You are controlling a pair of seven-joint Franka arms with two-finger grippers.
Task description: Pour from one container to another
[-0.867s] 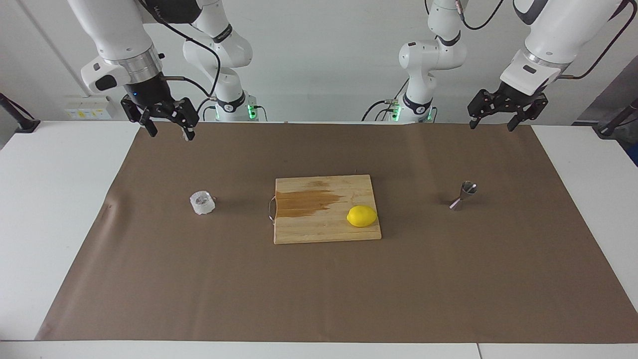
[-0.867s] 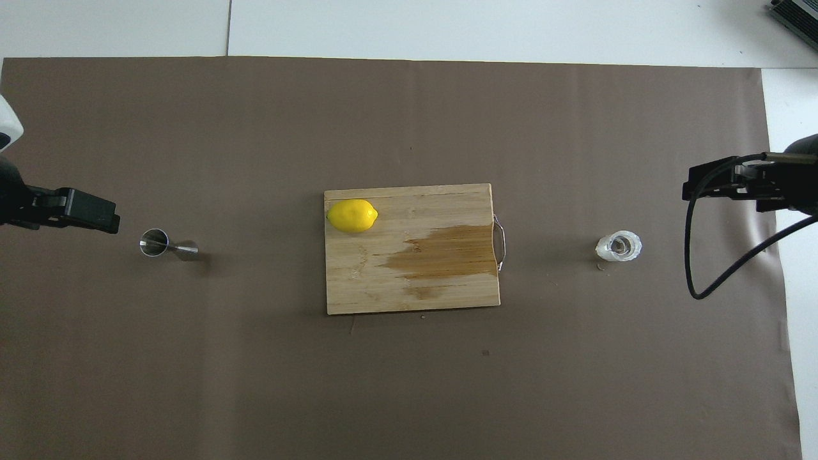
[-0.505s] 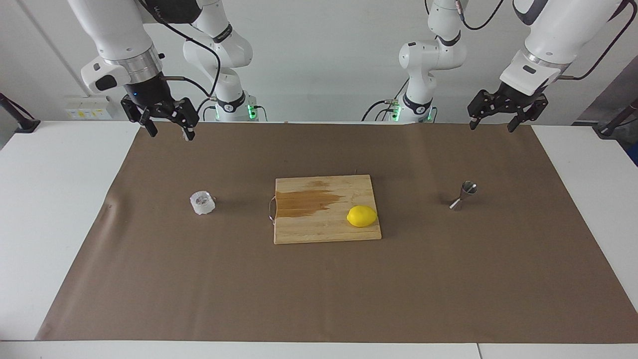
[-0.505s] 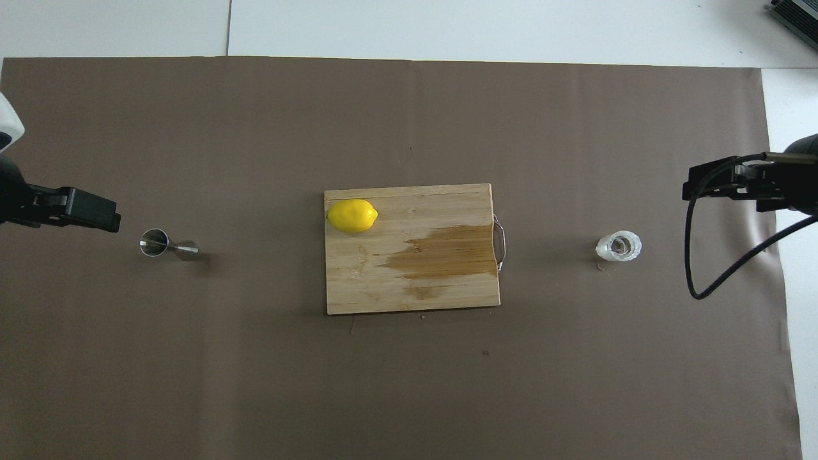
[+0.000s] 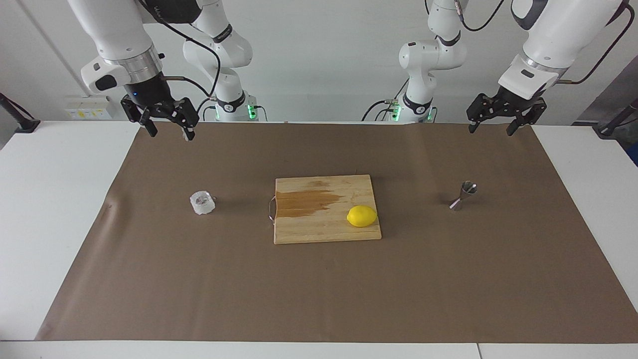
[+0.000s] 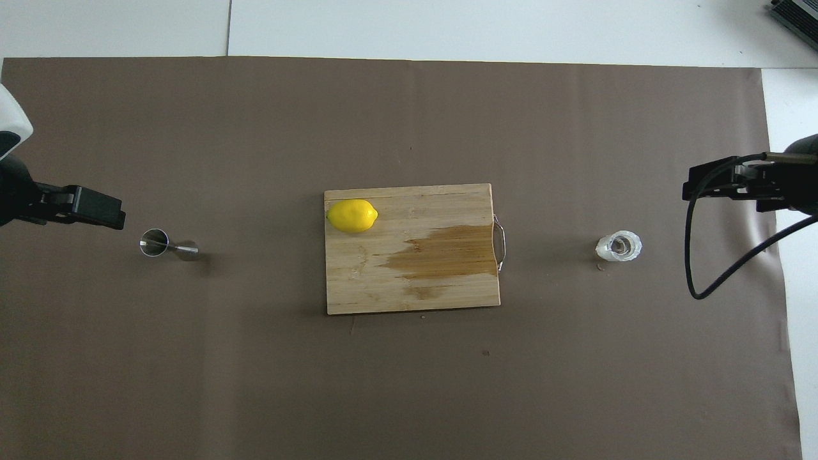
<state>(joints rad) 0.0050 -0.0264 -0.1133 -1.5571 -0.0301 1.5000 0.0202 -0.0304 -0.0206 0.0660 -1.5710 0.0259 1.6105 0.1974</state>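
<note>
cup: small ribbed clear cup (image 5: 202, 203) stands on the brown paper at the right arm's end of the worktop, level with the cutting board (image 5: 326, 208), well apart from it. Upright, mouth up, squat, so no real long axis; any side approach works.
cup contents: something sits inside per the overhead view, can't tell what or how much.
jigger: steel jigger (image 5: 463, 195) is on the paper at the left arm's end, about as far from the robots as the cup, board between them.
jigger axis: long axis looks near vertical, open cone up, but both views show it slanted, so possibly a slight tilt. Hedge on that.
right hand: right hand (image 5: 169, 130) is up in the air over the paper at its own end, fingers spread wide, holding nothing.
left hand: left hand (image 5: 490, 127) is raised over the paper at its own end, fingers wide apart, empty.
key relation: the cup lies below the right hand, slightly toward the board. The right arm is clearly the nearer one to it; the left arm likewise for the jigger.
coming move (judgement): right hand drops and reaches over to take the cup by its sides, keeping the mouth up. Left takes or steadies the jigger.
risk: narrow jigger mouth, small target; it tips easily.
bystanders: lemon (image 5: 362, 216) sits on the board beside a dark wet-looking stain (image 5: 304, 201); neither is in the reach paths.
</note>
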